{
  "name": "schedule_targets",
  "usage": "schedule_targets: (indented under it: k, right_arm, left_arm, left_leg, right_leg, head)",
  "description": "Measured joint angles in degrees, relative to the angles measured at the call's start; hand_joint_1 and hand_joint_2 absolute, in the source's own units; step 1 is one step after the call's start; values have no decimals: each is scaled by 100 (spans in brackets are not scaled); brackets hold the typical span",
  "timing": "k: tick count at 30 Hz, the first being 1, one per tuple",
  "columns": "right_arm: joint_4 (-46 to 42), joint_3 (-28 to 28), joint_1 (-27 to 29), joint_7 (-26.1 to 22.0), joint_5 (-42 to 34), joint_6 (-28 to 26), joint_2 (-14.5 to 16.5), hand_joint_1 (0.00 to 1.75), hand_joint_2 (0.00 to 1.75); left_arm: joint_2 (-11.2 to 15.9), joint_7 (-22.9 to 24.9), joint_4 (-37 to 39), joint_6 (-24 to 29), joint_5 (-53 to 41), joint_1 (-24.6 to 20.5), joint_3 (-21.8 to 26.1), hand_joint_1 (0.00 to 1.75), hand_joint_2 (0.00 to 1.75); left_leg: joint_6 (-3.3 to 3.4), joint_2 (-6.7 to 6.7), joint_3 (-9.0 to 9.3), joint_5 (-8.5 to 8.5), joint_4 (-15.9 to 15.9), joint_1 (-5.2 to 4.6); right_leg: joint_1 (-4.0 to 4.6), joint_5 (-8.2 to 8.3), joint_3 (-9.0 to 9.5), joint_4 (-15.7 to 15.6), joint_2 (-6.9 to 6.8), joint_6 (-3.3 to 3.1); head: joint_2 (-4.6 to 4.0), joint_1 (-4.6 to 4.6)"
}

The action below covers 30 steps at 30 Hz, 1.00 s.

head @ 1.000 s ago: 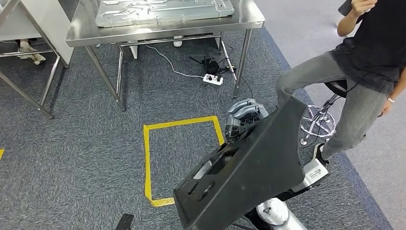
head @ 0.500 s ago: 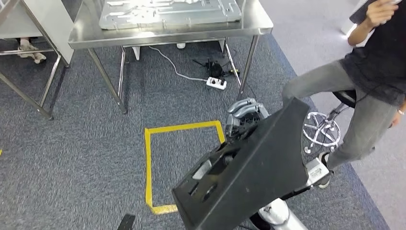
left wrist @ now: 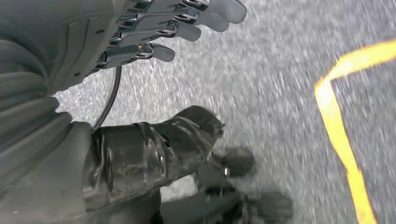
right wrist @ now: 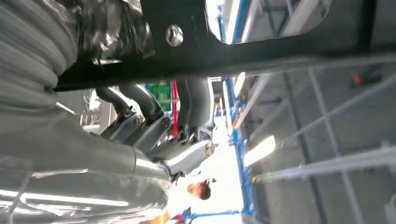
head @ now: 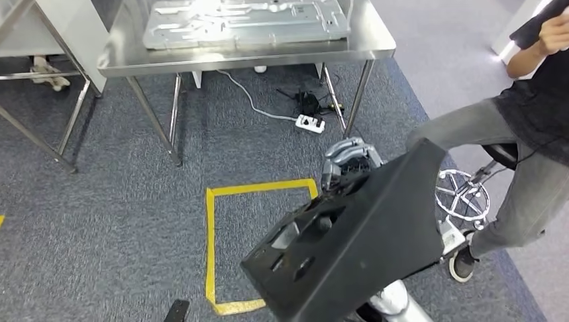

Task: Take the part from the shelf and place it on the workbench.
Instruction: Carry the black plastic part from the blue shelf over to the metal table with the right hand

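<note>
A big black moulded part with several cut-outs is tilted low in the head view, and my right hand grips its upper edge. In the right wrist view the dark fingers curl under the black part. Ahead stands the steel workbench, with a grey pressed metal panel lying on its top. My left hand hangs over the carpet, its fingers apart and nothing in them.
A person sits on a stool close on the right. A yellow tape square marks the carpet in front of me. A power strip and cables lie under the workbench. Another metal frame stands at the left.
The whole picture has shifted: the camera has moved, and the workbench and the person now sit farther right and lower. My right hand keeps its hold on the black part.
</note>
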Motion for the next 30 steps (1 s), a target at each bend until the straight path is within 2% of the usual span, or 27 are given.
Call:
schedule_targets:
  k: [1,2,3,5,6,7,8,9,10,12,13,14,16,17,18,21,22,23,24,25,26,27,28,30]
  right_arm:
    - [-2,-7,-2,-2,-3,5,1,175,175]
    - [-3,-11,-6,-3,-5,12,2,175,175]
    - [-4,-13,-8,-3,-5,19,3,175,175]
    - [1,-14,-10,-3,-9,31,5,175,175]
    - [3,-14,-7,-3,-14,35,5,175,175]
    - [6,-14,-4,-3,-20,38,6,175,175]
    - [8,-14,-4,-3,-27,38,7,175,175]
    - [8,-14,-3,-3,-33,38,7,175,175]
    - [10,-14,-4,-2,-36,38,6,175,175]
    - [21,-16,-8,11,-30,32,7,175,175]
    - [28,-17,-8,22,-22,26,7,175,175]
    - [34,-17,-9,31,-11,14,8,175,175]
    - [38,-19,-12,42,12,-10,7,175,175]
    - [38,-20,-19,45,22,-18,7,175,175]
    - [38,-21,-24,48,29,-21,7,175,175]
    - [43,-21,-14,52,34,-22,7,175,175]
    - [46,-22,-7,58,38,-24,6,175,175]
    - [49,-22,-4,69,43,-26,5,175,175]
    - [51,-22,-4,82,54,-32,5,175,175]
    - [54,-22,-5,96,71,-42,4,175,175]
    - [59,-23,-6,105,91,-52,3,175,175]
    - [63,-24,-7,116,114,-65,2,175,175]
    - [67,-25,-3,126,136,-74,0,175,175]
    - [68,-28,0,148,164,-89,-1,175,175]
  left_arm:
    - [-1,2,0,2,-1,0,0,0,175]
    - [-1,3,0,3,0,-6,0,0,175]
    - [0,3,1,4,0,-14,0,0,175]
    - [-1,4,1,3,1,-14,0,0,175]
    - [-1,4,1,3,1,-4,0,0,175]
    - [-1,5,1,3,1,8,0,0,175]
    - [-1,5,1,3,2,17,0,0,175]
    - [-1,6,1,3,2,21,0,0,175]
    - [-1,6,1,3,2,23,0,0,175]
    - [1,11,1,1,2,19,0,0,175]
    - [2,14,1,0,2,21,0,0,175]
    - [2,18,1,-1,1,20,0,0,175]
    - [2,20,1,-2,-4,18,0,0,175]
    - [4,21,1,-2,-8,10,0,0,175]
    - [8,21,1,-2,-11,-2,0,0,175]
    - [16,22,1,-2,-14,-14,0,0,175]
    - [16,22,1,-2,-14,-8,0,0,175]
    - [16,23,1,-3,-14,-2,0,0,175]
    - [15,25,1,-4,-14,1,0,0,175]
    - [14,25,1,-5,-15,5,0,0,175]
    - [13,27,1,-6,-15,-2,0,0,175]
    - [13,31,1,-7,-16,-16,0,0,175]
    - [14,35,1,-8,-16,-26,0,0,175]
    - [17,40,1,-9,-16,-40,0,0,175]
  left_leg:
    - [-19,10,-33,36,131,-3]
    - [-35,18,-151,42,360,-3]
    - [-52,28,-352,6,687,4]
    - [-101,36,-823,-220,1318,34]
    - [-132,40,-1002,-342,1466,55]
    - [-161,45,-1104,-384,1455,75]
    - [-185,52,-1124,-299,1275,93]
    - [-201,64,-1070,-71,955,107]
    - [-206,84,-993,243,598,115]
    - [-175,119,-878,578,150,87]
    - [-139,124,-856,617,88,69]
    - [-96,122,-832,559,92,48]
    - [-15,104,-730,567,61,52]
    - [20,99,-673,546,51,53]
    - [50,93,-618,521,40,57]
    - [92,85,-488,391,38,53]
    - [89,80,-427,338,39,53]
    - [81,74,-352,279,41,54]
    - [69,67,-265,215,41,57]
    - [48,60,-193,148,38,59]
    - [23,52,-127,84,48,55]
    - [-7,46,-96,32,47,50]
    - [-41,41,-88,-8,31,43]
    - [-105,39,-42,-42,11,35]
  right_leg:
    - [-15,-15,84,-63,1,-28]
    - [-31,-37,175,-113,-6,-53]
    - [-43,-66,259,-150,-12,-71]
    - [-47,-163,381,-171,-20,-85]
    - [-50,-222,447,-168,-16,-79]
    - [-56,-284,521,-163,-10,-68]
    - [-65,-352,603,-153,-3,-52]
    - [-73,-422,688,-141,1,-31]
    - [-80,-491,754,-127,2,-6]
    - [-84,-619,845,-97,5,68]
    - [-86,-664,876,-69,6,107]
    - [-87,-695,909,-47,7,146]
    - [-106,-758,925,62,2,200]
    - [-115,-805,858,216,1,221]
    - [-126,-888,709,486,2,240]
    - [-137,-1243,-22,1506,2,282]
    - [-143,-1276,-194,1627,1,289]
    - [-147,-1191,-271,1557,1,290]
    - [-150,-973,-258,1307,1,286]
    - [-153,-634,-196,940,1,279]
    - [-147,-364,-147,601,2,265]
    - [-137,-173,-104,352,4,240]
    - [-128,-70,-89,214,8,209]
    - [-124,-108,-50,166,18,134]
  head:
    - [0,-2]
    - [0,-6]
    - [0,-8]
    - [0,-15]
    - [0,-15]
    - [0,-16]
    - [0,-17]
    - [0,-18]
    - [0,-18]
    - [0,-14]
    - [0,-11]
    - [0,-5]
    - [0,4]
    - [0,9]
    - [0,11]
    - [0,19]
    - [0,19]
    - [0,19]
    - [0,20]
    - [0,24]
    - [0,25]
    - [0,31]
    - [0,32]
    - [0,30]
